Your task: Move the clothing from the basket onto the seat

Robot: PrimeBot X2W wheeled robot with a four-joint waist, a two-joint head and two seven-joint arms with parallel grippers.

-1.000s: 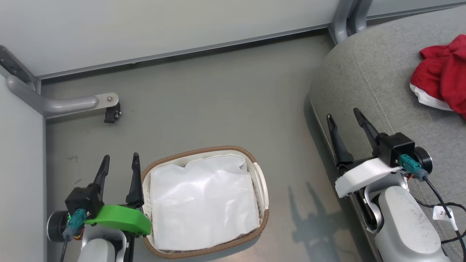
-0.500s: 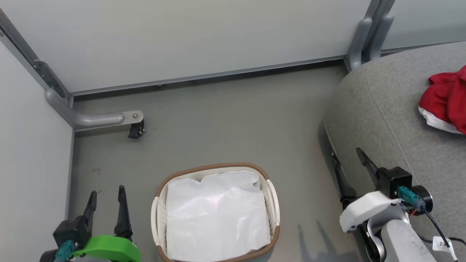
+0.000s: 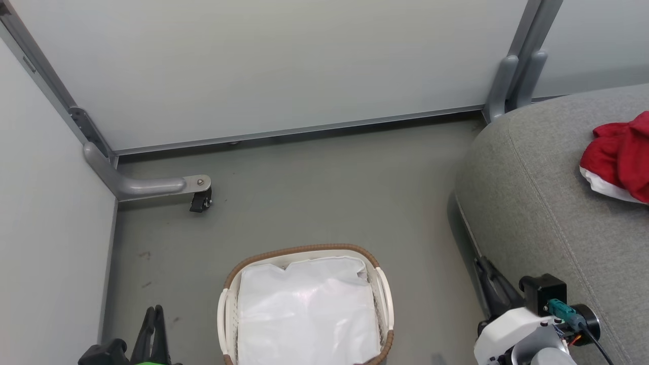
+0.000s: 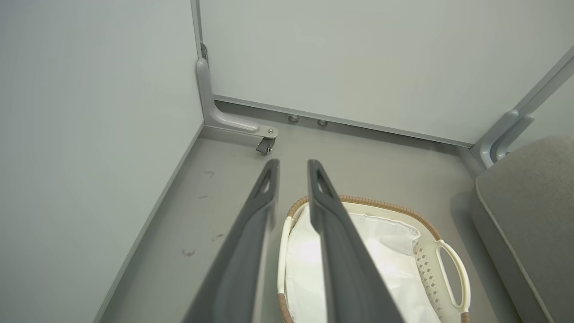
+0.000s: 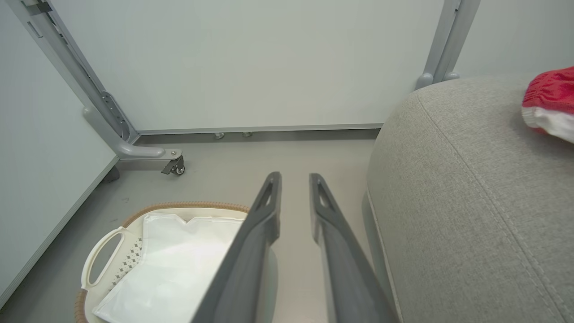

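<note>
Dark-fingered left gripper [image 4: 292,165] and right gripper [image 5: 293,177], wide a second ago, now narrow to a slim gap, holding nothing; the basket [image 3: 304,249] shows just its white lining [image 3: 309,309]; red clothing [image 3: 621,152] lies on the seat [image 3: 532,203], well in from its rounded corner; the task looks unfinished.

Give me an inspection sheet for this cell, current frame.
Surface: grey floor, with small dark marks near the left wall.
Job's things: red and white clothing lies on the grey seat. The laundry basket stands on the floor. Its visible part holds the white lining and no red garment.
Clutter: nothing seen.
Hands: left hand beside the basket, right hand at the seat's edge. Both have their fingers narrowly apart, nothing between them.
Cables: teal connector and black cable at the right wrist.
Surroundings: pale panel walls, grey frame foot with a castor.
</note>
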